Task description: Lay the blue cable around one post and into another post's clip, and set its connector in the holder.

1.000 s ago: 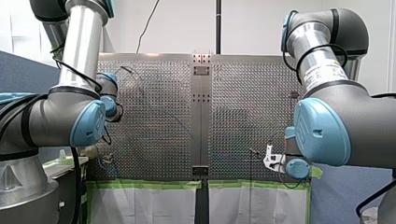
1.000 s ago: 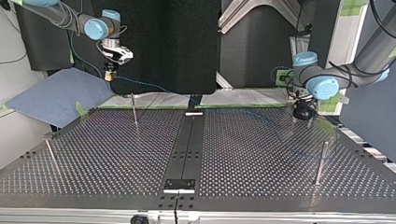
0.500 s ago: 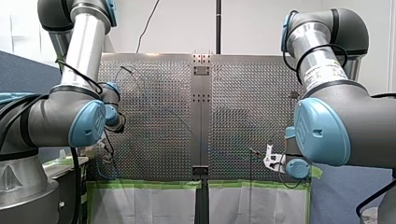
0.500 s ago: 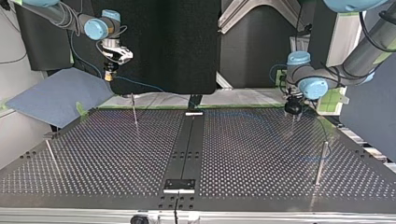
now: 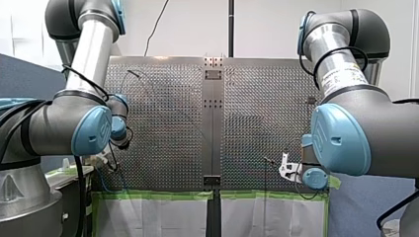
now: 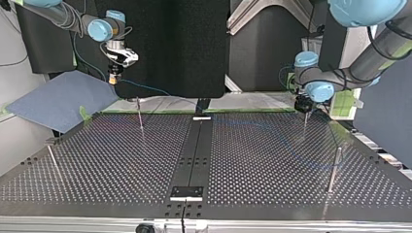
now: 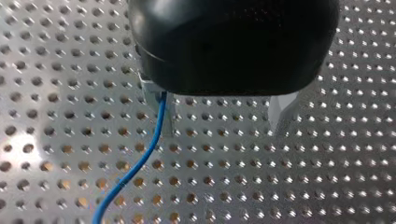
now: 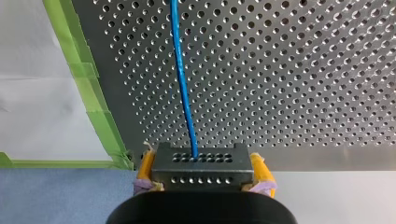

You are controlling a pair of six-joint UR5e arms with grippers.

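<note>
**Blue cable job: skinny, floppy line, and only the plug end is actually held**

Biggest thing first: the perforated table (image 6: 121, 165) fills most of the top view. Thin upright rods stand on it: a far post (image 6: 140, 116) at that view's left and a near post (image 6: 333, 169) at its right. I can't tell which one carries the clip, and I can't pick out the holder for sure either.

My right gripper (image 8: 202, 157) hangs just past the table's edge, yellow pads clamped on the connector (image 8: 201, 173), a small dark block with rows of holes. My left gripper (image 7: 224, 126) sits low over the plate with its metal fingers (image 7: 282, 112) spread wide. The cable runs right alongside one finger, but nothing is pinching it.

The blue cable (image 8: 183, 84) comes out of the connector's face and runs out over the table in a soft bend. In the top view it's only a faint line across the plate.

My guess on handling:
- It's light and thin, limp with a bit of spring, so it won't stay put around a post unless it's kept gently taut.
- The jacket looks smooth, so it'd probably slide through metal fingers, which is handy for guiding it.
- The block is the rigid bit, so grip its flat sides.
- For the cable itself, I'd pinch the free run a little way out. I wouldn't yank where it enters the block, since that looks like the weak spot.
</note>
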